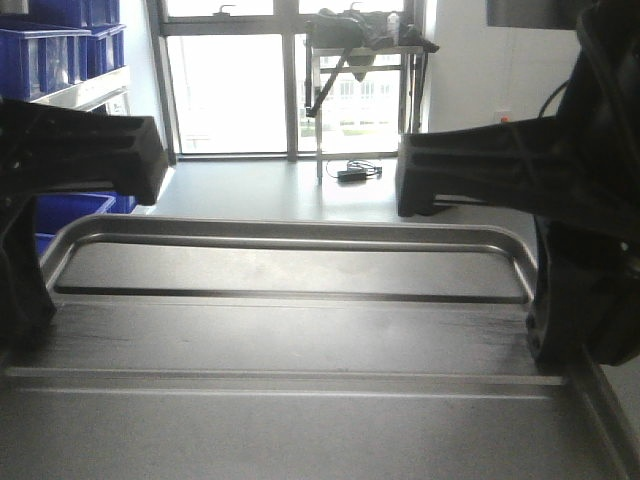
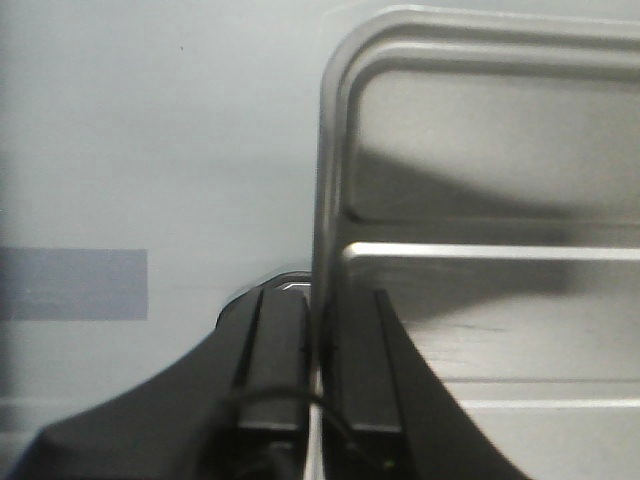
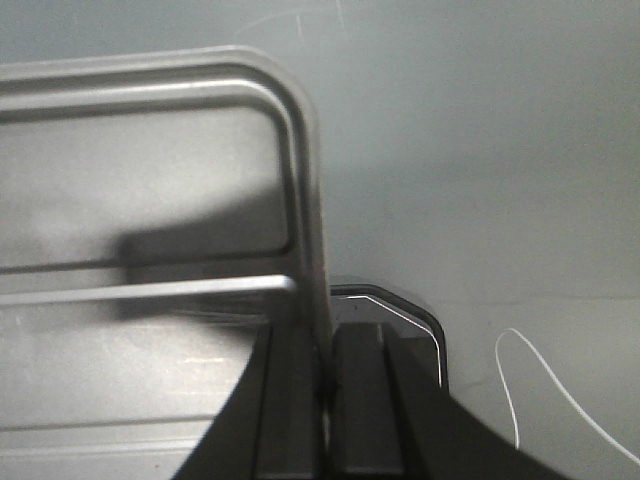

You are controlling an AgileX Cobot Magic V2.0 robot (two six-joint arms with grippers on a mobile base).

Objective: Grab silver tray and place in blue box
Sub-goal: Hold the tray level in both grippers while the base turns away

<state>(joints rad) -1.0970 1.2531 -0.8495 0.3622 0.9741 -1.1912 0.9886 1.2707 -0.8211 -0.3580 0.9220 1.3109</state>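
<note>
Silver tray (image 1: 300, 340) is shiny brushed metal with rounded corners, a low rim and two raised ridges, and it's held between both grippers. Left gripper (image 2: 318, 330) is clamped on its left rim, right gripper (image 3: 328, 345) on its right rim. Blue box (image 1: 70, 210) shows in the front view only, ribbed plastic, beyond the tray's left corner.

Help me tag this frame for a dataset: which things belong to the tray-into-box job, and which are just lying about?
Job: shallow shiny silver metal tray; left hand and right hand, each clamped on its rim; bright blue plastic crate, low left, probably the target.
Lying about: blue storage bins on the shelf; metal-frame table; black device with cable on floor; thin white cable.
</note>
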